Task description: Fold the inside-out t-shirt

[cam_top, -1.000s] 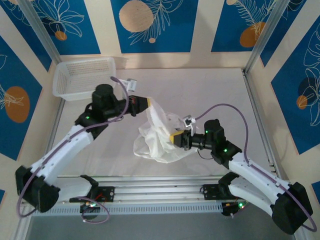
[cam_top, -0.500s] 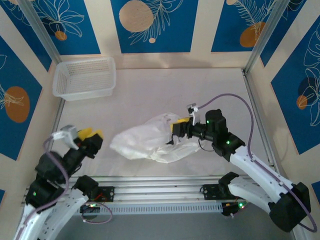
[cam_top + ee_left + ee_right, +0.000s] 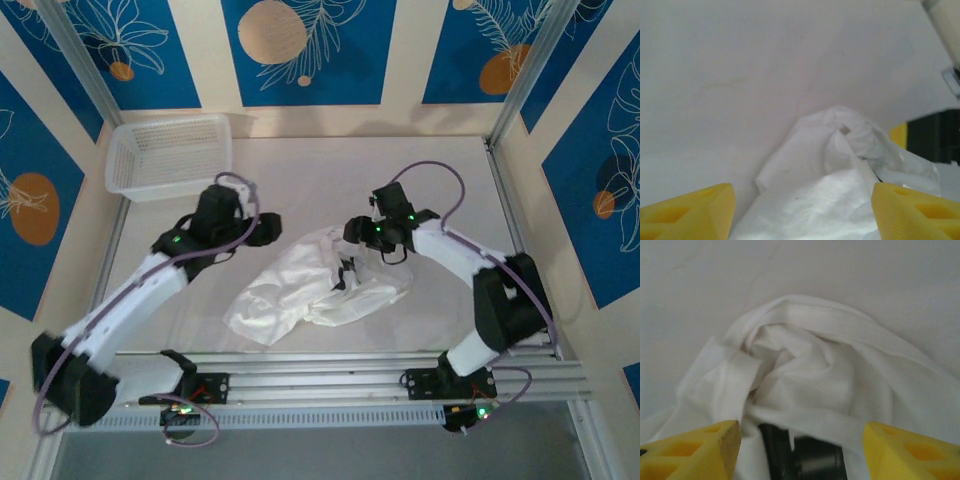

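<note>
Lying in a crumpled heap near the middle of the table [image 3: 300, 170], the shirt [image 3: 310, 285] presents no flat panel, and no sleeve or hem can be told apart. Folds overlap in several layers, with a looser lobe trailing toward the near left.

The left gripper [image 3: 272, 228] hovers at the far left edge of the heap. Its fingers [image 3: 690, 210] are spread wide, with a bunched ridge of cloth ahead and below them and nothing pinched. The right gripper [image 3: 352, 232] sits at the far right edge. Its fingers [image 3: 695, 447] are likewise spread wide over a knot of folds and hold nothing.

Handling judgement: the cloth looks thin, soft and light. It will drape and sag from any hold, and it will drag neighbouring layers with it. It is not fragile. A pinch on a single raised fold probably slips less than one on a thick bundle.

Recommended hold: take two separated edge points, one per gripper, such as the raised ridge in the left wrist view and the outer rim fold in the right wrist view. Lift and spread the shirt before folding. The basket [image 3: 125, 165] stands well apart at the far left.
</note>
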Controlling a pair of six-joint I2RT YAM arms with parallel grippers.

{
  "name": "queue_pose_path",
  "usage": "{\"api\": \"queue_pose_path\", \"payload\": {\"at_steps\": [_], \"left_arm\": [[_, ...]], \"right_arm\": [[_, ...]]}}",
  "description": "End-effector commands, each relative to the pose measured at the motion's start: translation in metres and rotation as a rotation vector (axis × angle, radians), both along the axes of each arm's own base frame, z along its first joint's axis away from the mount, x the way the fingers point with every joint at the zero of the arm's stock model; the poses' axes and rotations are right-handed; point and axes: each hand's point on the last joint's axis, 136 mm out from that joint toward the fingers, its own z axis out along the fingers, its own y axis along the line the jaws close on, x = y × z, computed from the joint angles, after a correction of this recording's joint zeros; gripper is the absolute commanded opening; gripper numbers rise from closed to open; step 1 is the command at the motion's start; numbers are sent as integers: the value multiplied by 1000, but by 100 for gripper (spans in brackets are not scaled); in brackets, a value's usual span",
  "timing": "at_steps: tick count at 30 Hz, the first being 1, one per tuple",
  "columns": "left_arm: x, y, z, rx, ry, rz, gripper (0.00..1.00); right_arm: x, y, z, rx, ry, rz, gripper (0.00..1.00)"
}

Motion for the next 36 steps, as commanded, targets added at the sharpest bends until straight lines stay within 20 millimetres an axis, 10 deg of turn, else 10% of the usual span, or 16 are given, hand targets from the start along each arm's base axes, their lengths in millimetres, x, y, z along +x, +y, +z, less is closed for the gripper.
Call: {"api": "queue_pose_path", "payload": {"at_steps": [1,3,7,9,12,17,23,30,34,36], "left_arm": [[6,-39,-8,-93,80,-139,76],[13,-55,-24,-108,141,-176,80],[12,-79,-59,-155,262,-247,78],[8,-87,-72,-171,321,-285,59],[1,-92,-72,-204,334,-324,1],[-1,-67,-27,-136,168,-285,0],[-18,-36,-12,-92,91,-204,0],[-34,78,-62,210,100,258,0],[-40,92,-81,222,157,333,3],[-37,94,-75,225,138,347,24]], "right_arm": [[9,8,-23,-23,95,-26,64],[14,19,-35,1,133,-8,54],[23,30,-25,53,114,7,1],[28,30,1,73,36,3,0],[32,29,57,125,-112,13,0],[30,6,166,230,-378,-26,0],[10,-7,236,344,-523,-1,0],[-12,-29,268,394,-616,-60,0],[-28,-4,256,476,-621,78,0],[-42,18,238,497,-582,187,0]]}}
